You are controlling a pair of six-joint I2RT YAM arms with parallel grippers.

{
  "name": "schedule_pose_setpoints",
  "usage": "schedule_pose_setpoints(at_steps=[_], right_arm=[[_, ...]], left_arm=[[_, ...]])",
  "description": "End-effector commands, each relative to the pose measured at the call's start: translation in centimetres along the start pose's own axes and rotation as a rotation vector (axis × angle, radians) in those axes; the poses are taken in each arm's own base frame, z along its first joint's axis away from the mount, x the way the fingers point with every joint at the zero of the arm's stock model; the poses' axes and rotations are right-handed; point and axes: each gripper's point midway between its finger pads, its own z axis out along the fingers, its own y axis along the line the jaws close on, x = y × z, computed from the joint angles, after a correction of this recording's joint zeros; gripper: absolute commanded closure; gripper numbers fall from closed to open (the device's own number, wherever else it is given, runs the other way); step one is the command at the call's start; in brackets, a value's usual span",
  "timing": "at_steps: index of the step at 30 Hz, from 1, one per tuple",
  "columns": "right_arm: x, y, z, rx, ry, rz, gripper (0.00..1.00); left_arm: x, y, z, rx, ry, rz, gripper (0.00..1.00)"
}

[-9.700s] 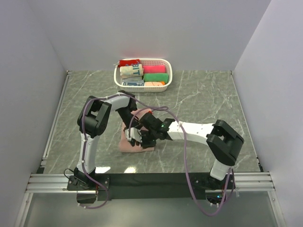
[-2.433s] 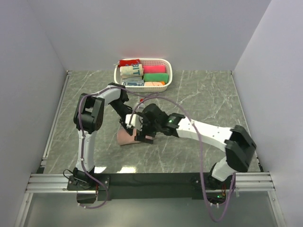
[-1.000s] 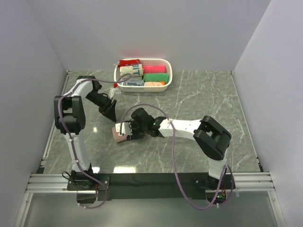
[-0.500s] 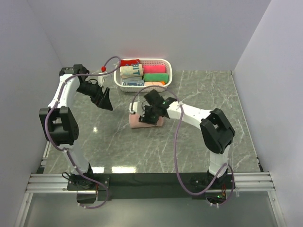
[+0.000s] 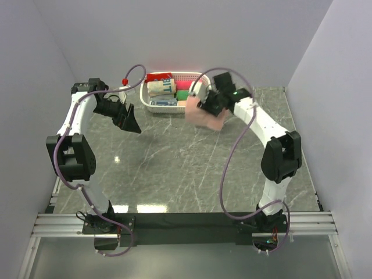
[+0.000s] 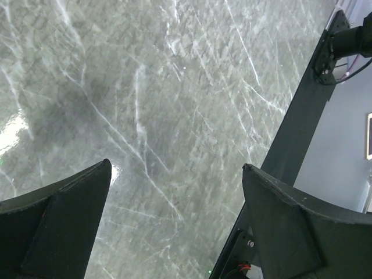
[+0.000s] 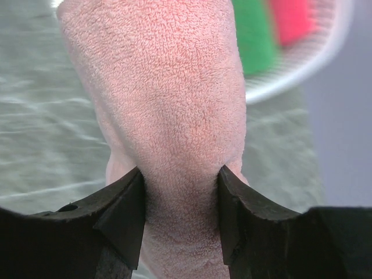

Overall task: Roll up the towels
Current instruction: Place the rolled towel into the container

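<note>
– Right gripper (image 7: 181, 180): we log it clamped on the salmon-pink towel (image 7: 168, 99). Both black fingers press into the terry, one on each side, and the cloth bulges out around them.
– Agreed. Form of the towel?
– We note a thick, rounded bundle. The middle is pinched between the jaws and the rest sticks out on both sides of them.
– Position?
– Far side of the scene, right of centre. From above it overlaps the near right corner of the white plastic basket (image 5: 165, 108). It looks raised off the marbled grey table top (image 5: 174, 168). Whether it touches the basket rim we cannot tell, as the wrist view is blurred there.
– Basket contents, as far as we can read them?
– In the wrist view we see a green cloth (image 7: 253, 35) and a pinkish-red cloth (image 7: 289, 20) behind the towel, both out of focus. From above, a cream cloth with blue letters (image 5: 161, 88) lies toward the left end.
– And the left gripper (image 6: 174, 168)?
– Jaws spread wide, nothing between them, only bare table top below. We place it at the far left, left of the basket and well apart from the towel.
</note>
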Motion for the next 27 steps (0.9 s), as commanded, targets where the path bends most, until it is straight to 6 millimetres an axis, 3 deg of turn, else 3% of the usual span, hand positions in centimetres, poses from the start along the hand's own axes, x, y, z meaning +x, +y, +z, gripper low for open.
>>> schedule_pose_setpoints(at_steps=[1, 2, 5, 8, 11, 14, 19, 22, 23, 24, 27], right_arm=[[-1.7, -7.1, -3.9, 0.156, -0.075, -0.034, 1.0], [-2.0, -9.5, -4.5, 0.19, -0.1, -0.026, 1.0], [-2.9, -13.6, -5.5, 0.245, -0.151, -0.022, 1.0], [-4.0, -16.0, -5.3, 0.284, -0.188, -0.039, 1.0], [-5.0, -16.8, -4.5, 0.292, -0.241, -0.054, 1.0], [-7.2, -16.2, -4.0, 0.256, -0.31, -0.065, 1.0], [-10.4, -11.8, -2.5, 0.136, -0.353, -0.098, 1.0], [-11.3, -10.1, -1.0, 0.118, -0.372, -0.109, 1.0], [-12.1, -9.1, 0.1, 0.1, -0.376, -0.117, 1.0], [-12.6, -8.8, 0.6, 0.093, -0.386, -0.117, 1.0], [-14.6, -7.3, 2.9, 0.053, -0.419, -0.114, 1.0]], left_arm=[[-1.2, -1.5, -0.3, 0.031, -0.062, 0.032, 0.01], [-1.1, -1.5, -0.3, 0.035, -0.06, 0.028, 0.01], [-1.0, -1.3, 0.0, 0.043, -0.06, 0.021, 0.0], [-1.5, -0.8, 0.0, 0.02, -0.078, 0.031, 0.0], [-2.5, 0.0, -0.1, -0.028, -0.124, 0.035, 0.01], [-3.2, 0.0, -0.4, -0.066, -0.158, 0.056, 0.01], [-2.9, 0.6, -0.5, -0.11, -0.14, 0.04, 0.01], [-3.6, 1.5, -0.9, -0.202, -0.196, 0.057, 0.0], [-4.4, 0.7, -1.8, -0.234, -0.239, 0.096, 0.01], [-4.8, 1.4, -1.6, -0.263, -0.291, 0.113, 0.01], [-5.6, 0.4, -2.3, -0.308, -0.389, 0.155, 0.02]])
